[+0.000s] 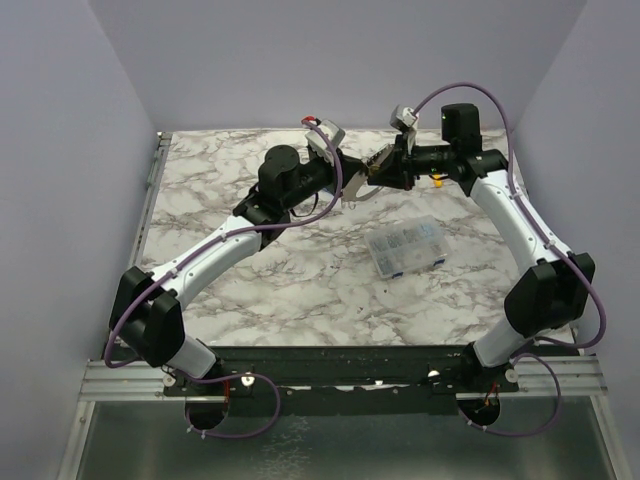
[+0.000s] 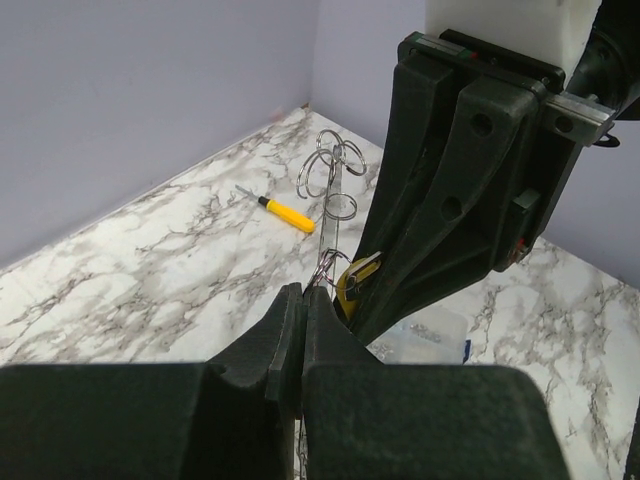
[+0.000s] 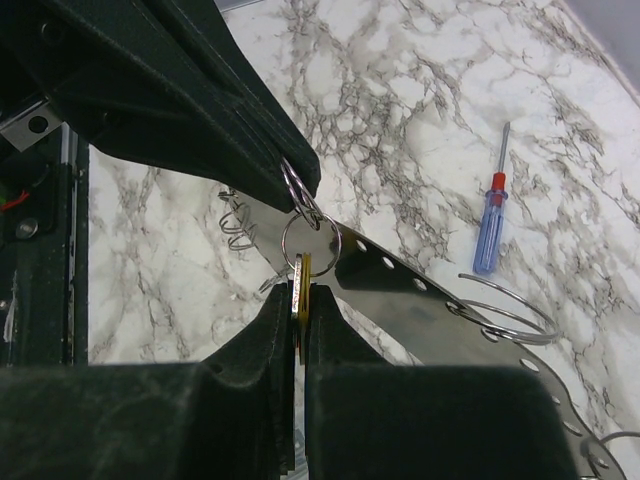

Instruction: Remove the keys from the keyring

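Right gripper (image 3: 297,322) pinches a light, stiff, likely slippery key (image 3: 304,270), hanging just below the keyring (image 3: 400,295); left gripper (image 2: 301,300) clamps the springy keyring itself, steadying it.

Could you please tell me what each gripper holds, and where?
The right gripper pinches a yellow key by its faces; the left gripper pinches a small wire ring.
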Controlling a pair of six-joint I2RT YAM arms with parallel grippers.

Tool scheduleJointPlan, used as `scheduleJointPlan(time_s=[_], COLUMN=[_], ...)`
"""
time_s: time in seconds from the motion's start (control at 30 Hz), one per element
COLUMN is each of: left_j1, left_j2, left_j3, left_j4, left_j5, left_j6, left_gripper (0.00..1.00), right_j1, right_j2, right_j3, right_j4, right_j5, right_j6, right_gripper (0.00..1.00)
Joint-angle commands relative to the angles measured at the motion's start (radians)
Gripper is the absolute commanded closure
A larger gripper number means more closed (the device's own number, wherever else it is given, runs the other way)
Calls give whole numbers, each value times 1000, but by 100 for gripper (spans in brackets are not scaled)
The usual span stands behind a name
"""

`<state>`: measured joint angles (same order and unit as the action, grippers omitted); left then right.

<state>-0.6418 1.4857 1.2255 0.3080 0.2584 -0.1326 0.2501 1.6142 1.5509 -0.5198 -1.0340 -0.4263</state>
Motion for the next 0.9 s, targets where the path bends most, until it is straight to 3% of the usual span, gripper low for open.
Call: scheduleJointPlan(time_s=[0.0, 0.6, 0.87], left_j1=[4, 1, 0], left_j2=[3, 72, 71], left_j3=[4, 37, 28], left_j4=[84, 123, 106], left_j5=[-102, -186, -220], left_j6=[-43, -159, -121], left_gripper=[100, 100, 100], right_j1=[8, 44, 44], right_j2=[28, 76, 50], right_j3=[-18, 7, 22], right_j4=[-6, -69, -99], right_j5=[0, -59, -25], right_j6=[15, -21, -49], right_gripper=[99, 99, 99])
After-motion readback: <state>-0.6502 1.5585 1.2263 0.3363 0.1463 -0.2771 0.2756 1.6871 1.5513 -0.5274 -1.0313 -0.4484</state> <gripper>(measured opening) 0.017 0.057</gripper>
